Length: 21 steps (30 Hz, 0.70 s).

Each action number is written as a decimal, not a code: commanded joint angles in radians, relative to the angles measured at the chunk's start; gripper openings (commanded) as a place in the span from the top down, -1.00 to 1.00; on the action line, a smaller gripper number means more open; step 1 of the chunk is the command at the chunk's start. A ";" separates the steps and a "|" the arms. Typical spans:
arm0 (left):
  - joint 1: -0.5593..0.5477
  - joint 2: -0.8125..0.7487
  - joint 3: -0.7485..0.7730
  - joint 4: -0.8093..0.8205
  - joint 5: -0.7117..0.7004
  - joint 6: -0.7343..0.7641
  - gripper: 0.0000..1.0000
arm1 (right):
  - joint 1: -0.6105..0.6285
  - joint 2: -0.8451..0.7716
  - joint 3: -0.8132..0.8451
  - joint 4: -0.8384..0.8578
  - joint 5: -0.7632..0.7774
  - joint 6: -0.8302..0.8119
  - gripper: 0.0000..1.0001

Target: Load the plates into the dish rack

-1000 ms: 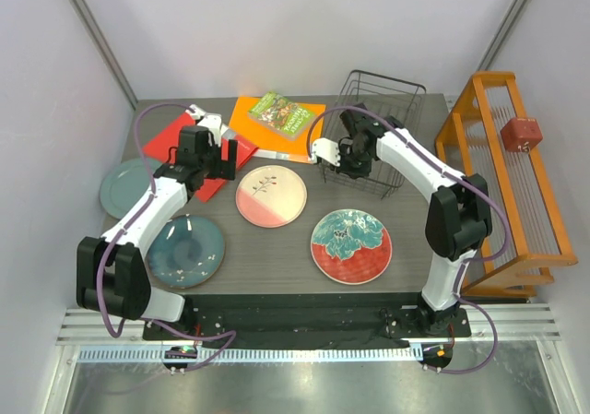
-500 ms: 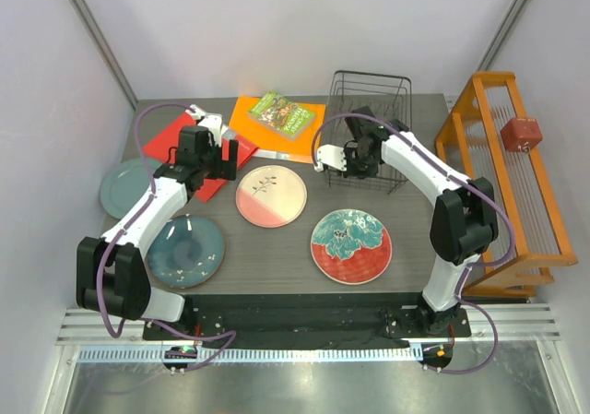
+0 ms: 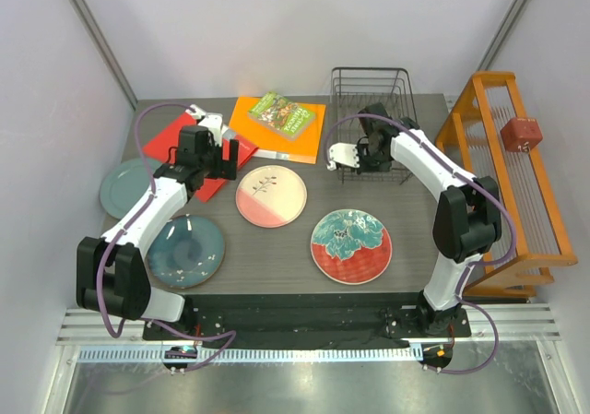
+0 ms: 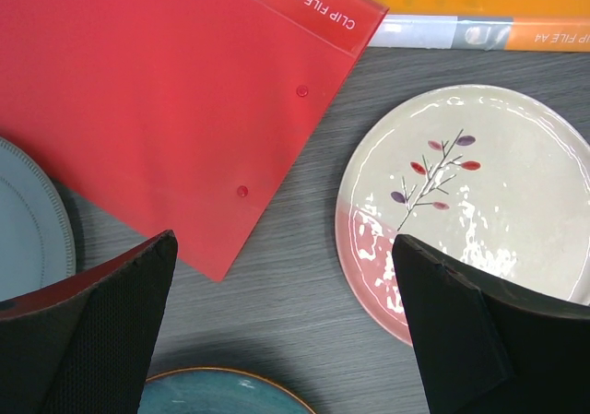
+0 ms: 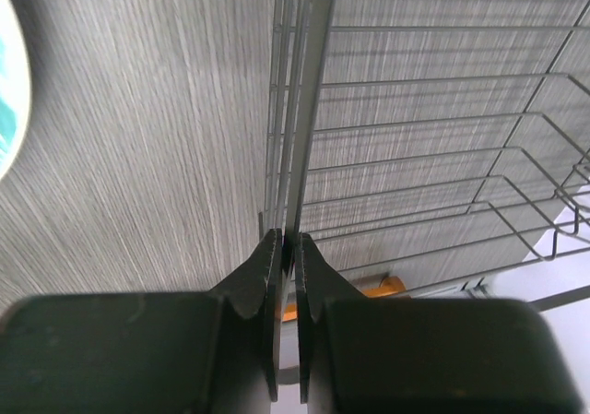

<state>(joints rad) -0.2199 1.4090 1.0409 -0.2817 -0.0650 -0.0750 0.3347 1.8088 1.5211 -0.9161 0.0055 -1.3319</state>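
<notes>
The black wire dish rack (image 3: 371, 91) stands at the back right of the table. My right gripper (image 3: 367, 156) is shut on its near side wall; in the right wrist view the jaws (image 5: 288, 243) pinch the upright wires of the rack (image 5: 304, 110). Four plates lie flat on the table: cream-and-pink with a sprig (image 3: 271, 195), red with teal flowers (image 3: 351, 246), dark teal (image 3: 186, 251) and grey-green (image 3: 124, 186). My left gripper (image 3: 224, 154) hovers open over the right edge of the red clip file, to the left of the cream-and-pink plate (image 4: 479, 193).
A red clip file (image 3: 161, 142) lies under the left arm, with an orange file (image 3: 263, 130) and a green book (image 3: 281, 114) behind the plates. An orange wooden rack (image 3: 507, 174) carrying a small red box (image 3: 521, 134) lines the right edge.
My right gripper has swung the dish rack round and pushed it back and to the right, so it now sits square to the table. The left arm has not moved.
</notes>
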 commanded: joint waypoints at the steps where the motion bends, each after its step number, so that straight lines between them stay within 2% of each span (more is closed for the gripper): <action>1: 0.005 -0.002 -0.010 0.038 0.022 -0.008 -0.99 | -0.014 0.035 0.014 0.103 0.070 -0.050 0.98; 4: 0.007 0.001 -0.009 0.041 0.025 -0.012 -0.99 | -0.014 0.041 0.016 0.149 0.071 -0.027 0.97; 6: 0.007 0.005 -0.007 0.041 0.028 -0.016 -0.99 | -0.014 0.046 0.007 0.186 0.100 -0.013 0.89; 9: 0.007 0.011 -0.002 0.038 0.033 -0.016 -0.99 | -0.017 0.043 -0.021 0.236 0.146 0.005 0.62; 10: 0.005 0.013 -0.001 0.039 0.036 -0.016 -0.99 | -0.022 0.038 -0.024 0.238 0.145 0.008 0.42; 13: 0.007 0.008 -0.001 0.038 0.044 -0.029 -0.99 | -0.028 0.003 -0.036 0.243 0.131 0.017 0.10; 16: 0.002 -0.004 0.010 0.030 0.060 -0.051 -0.99 | -0.026 -0.046 -0.033 0.249 0.123 0.045 -0.10; 21: -0.016 -0.056 0.028 0.015 0.102 -0.072 -0.99 | -0.025 -0.126 0.001 0.246 0.146 0.144 -0.24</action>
<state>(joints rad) -0.2230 1.4147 1.0355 -0.2817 -0.0143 -0.1139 0.3119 1.8153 1.4765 -0.7628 0.1032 -1.2648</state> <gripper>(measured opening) 0.994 0.602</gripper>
